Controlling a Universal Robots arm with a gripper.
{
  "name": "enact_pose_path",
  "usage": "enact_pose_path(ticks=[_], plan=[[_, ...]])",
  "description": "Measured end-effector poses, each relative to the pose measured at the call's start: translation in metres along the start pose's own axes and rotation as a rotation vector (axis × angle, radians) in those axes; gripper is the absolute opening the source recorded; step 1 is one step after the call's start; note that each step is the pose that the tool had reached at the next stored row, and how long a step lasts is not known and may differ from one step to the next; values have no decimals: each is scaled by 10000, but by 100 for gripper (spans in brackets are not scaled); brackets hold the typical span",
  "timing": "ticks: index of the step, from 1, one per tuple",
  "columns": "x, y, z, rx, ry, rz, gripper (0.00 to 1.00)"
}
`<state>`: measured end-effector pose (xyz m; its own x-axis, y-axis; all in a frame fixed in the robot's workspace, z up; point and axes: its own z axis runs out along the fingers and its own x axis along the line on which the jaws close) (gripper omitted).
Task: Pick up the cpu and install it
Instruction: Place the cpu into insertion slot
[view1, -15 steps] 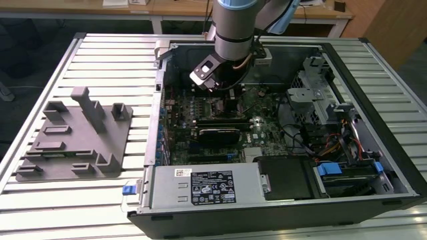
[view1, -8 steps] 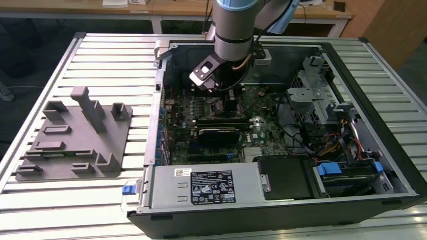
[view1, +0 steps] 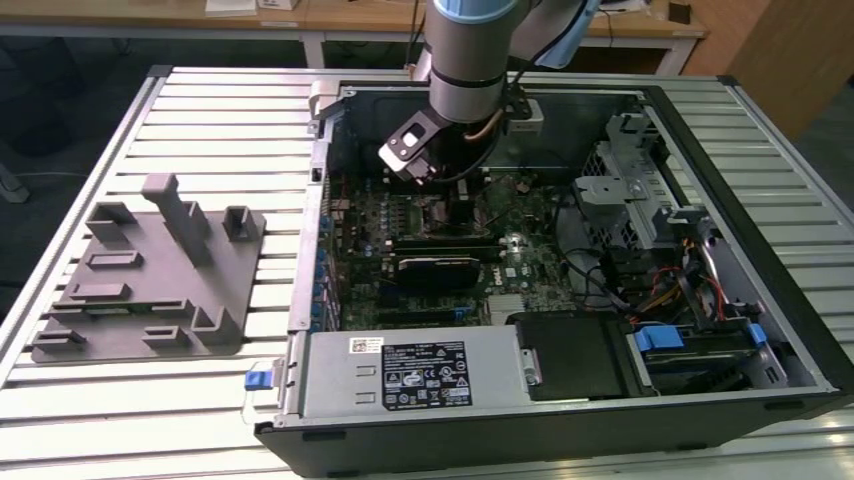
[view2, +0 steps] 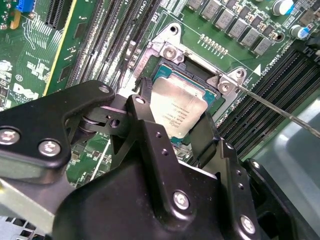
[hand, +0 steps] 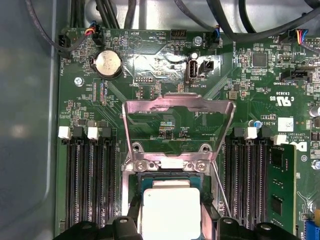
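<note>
Cpu: the cpu (view2: 181, 107) (hand: 170, 212), silvery top up, is over the open socket (view2: 197, 75) of the motherboard (hand: 240, 95). Whether it already sits fully in the seat, I cannot tell for sure.
Gripper: the gripper (view2: 174, 110) is directly above the socket. Its black fingers (view2: 145, 112) stand narrow, one against each of two opposite edges of the cpu, holding it between them.
Load plate: the metal load plate (hand: 177, 107) is folded up and open, hinged at the socket's edge.
Lever: the thin retention lever (view2: 280, 111) is released and stands slanted beside the socket.
Memory slots: black memory slots (hand: 90, 185) run on both sides of the socket.
Coin battery: the round coin battery (hand: 108, 64) lies on the board, on the far side of the load plate from the cpu.
Arm: in the exterior view the arm (view1: 467, 60) reaches down into the open computer case (view1: 561, 440), which lies on a slatted metal table (view1: 200, 110).
Fixture: a grey fixture (view1: 147, 270) stands on the table at the exterior view's left, apart from the case.
</note>
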<state>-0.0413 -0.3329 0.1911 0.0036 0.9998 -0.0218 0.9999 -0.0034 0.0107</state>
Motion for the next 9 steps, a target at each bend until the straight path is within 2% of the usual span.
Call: enact_pose_path(ticks=[9], plan=[[1,0,3,3,9,163,55]])
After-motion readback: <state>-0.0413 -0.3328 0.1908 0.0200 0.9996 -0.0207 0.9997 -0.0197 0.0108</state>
